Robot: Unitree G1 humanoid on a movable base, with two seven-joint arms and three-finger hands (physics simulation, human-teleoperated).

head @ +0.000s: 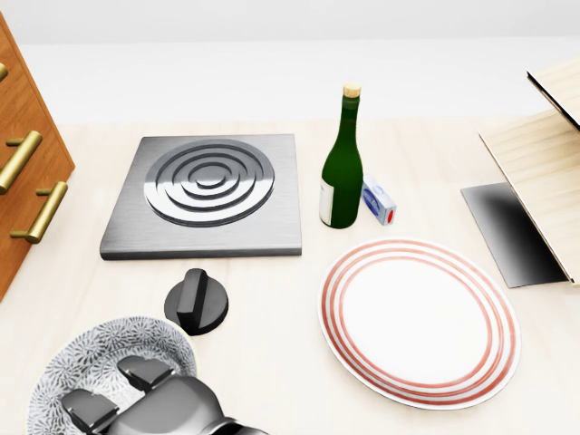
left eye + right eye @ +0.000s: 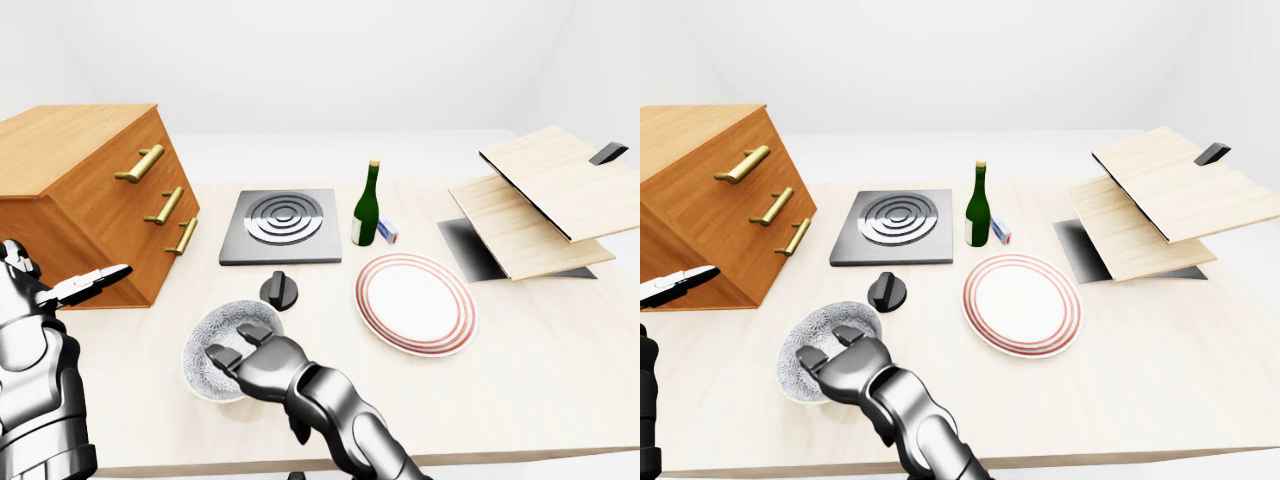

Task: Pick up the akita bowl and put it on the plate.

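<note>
The akita bowl (image 1: 109,349), white with a fine grey pattern, stands on the table at the lower left of the head view. My right hand (image 2: 245,345) reaches in from the bottom and lies over the bowl's near rim. Two fingertips (image 1: 145,372) rest inside the bowl, and the thumb is not seen closing on it. The red-ringed white plate (image 1: 419,322) lies to the bowl's right with nothing on it. My left hand (image 2: 95,283) hovers at the left edge beside the cabinet, fingers stretched out flat and holding nothing.
A black knob (image 1: 197,304) sits just above the bowl, between it and the grey stove plate (image 1: 208,195). A green bottle (image 1: 342,168) and a small box (image 1: 378,201) stand above the plate. A wooden drawer cabinet (image 2: 90,195) stands left, and stacked wooden boards (image 2: 540,205) right.
</note>
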